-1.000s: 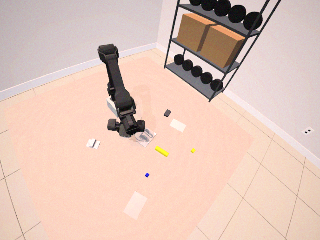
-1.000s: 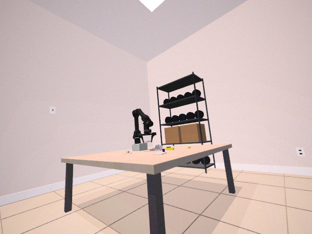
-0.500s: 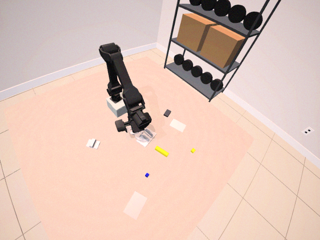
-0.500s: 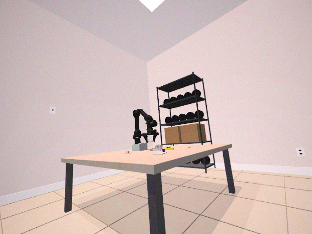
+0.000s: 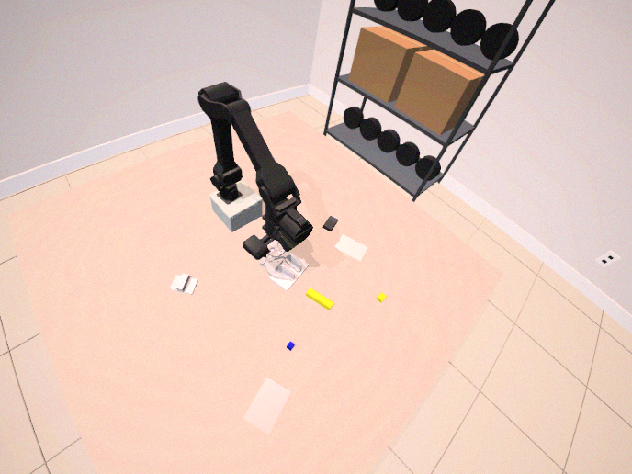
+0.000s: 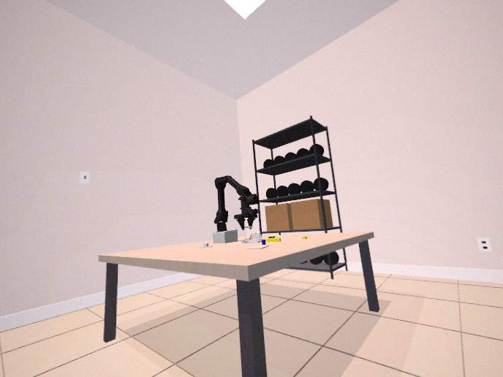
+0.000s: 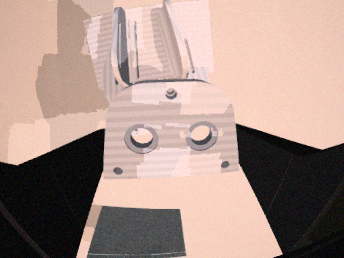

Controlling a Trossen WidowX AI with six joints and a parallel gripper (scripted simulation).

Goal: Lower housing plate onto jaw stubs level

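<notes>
Pale grey plate (image 5: 275, 247) (image 6: 248, 227) (image 7: 170, 114): one, up off the table (image 5: 127, 346) (image 6: 219, 255), not seated. The gripper (image 5: 271, 248) (image 6: 246, 227) (image 7: 170, 132) has it by its two side edges, two fingers spread wide, one per side. Wrist view counts on the plate: two big ringed holes, two small dark holes at the corners, one stud near the rounded edge.

Just past that edge in the wrist view, two jaws (image 5: 286, 269) (image 6: 255, 236) (image 7: 175, 45) over one white base (image 5: 287, 287) (image 7: 202, 30). Can't tell whether the plate touches them.

Near the base: one yellow bar (image 5: 319, 299) (image 6: 273, 240). Further out: one yellow cube (image 5: 381, 297) (image 6: 304, 237), one blue cube (image 5: 290, 345) (image 6: 263, 242), one black block (image 5: 331, 222), two white sheets (image 5: 351, 247), one stepped white piece (image 5: 184, 283) (image 6: 205, 245).

One arm (image 5: 254, 140) (image 6: 220, 204), on one grey pedestal (image 5: 220, 211) (image 6: 225, 236).

Beyond the table, one rack (image 5: 332, 102) (image 6: 254, 155): two cartons (image 5: 434, 86) (image 6: 306, 215) side by side; two rows of five black balls above them in the exterior view.
</notes>
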